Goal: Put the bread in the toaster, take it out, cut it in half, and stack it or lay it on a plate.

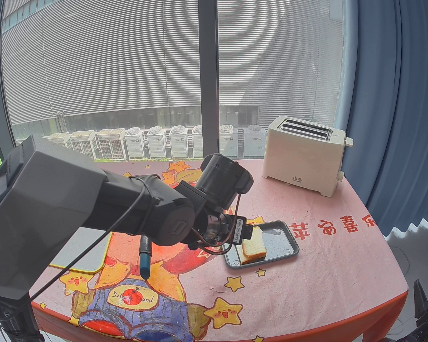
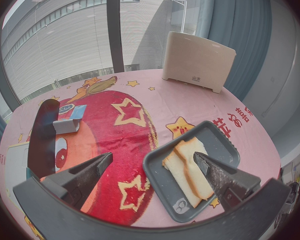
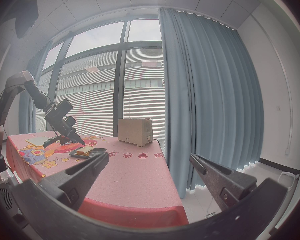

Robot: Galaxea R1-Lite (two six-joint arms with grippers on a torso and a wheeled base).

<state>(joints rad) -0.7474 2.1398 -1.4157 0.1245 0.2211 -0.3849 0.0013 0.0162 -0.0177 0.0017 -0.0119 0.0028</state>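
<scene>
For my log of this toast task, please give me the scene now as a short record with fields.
bread: two slices, overlapping, lying in the tray
tray: grey, on the table, in front of the toaster
toaster: far right of the table, slots look empty
left gripper: above the tray, fingers open, holding nothing
right gripper: off the table, to its right, fingers open, empty

Matt grey tray (image 1: 281, 244), smooth plastic toaster (image 1: 303, 161)
</scene>
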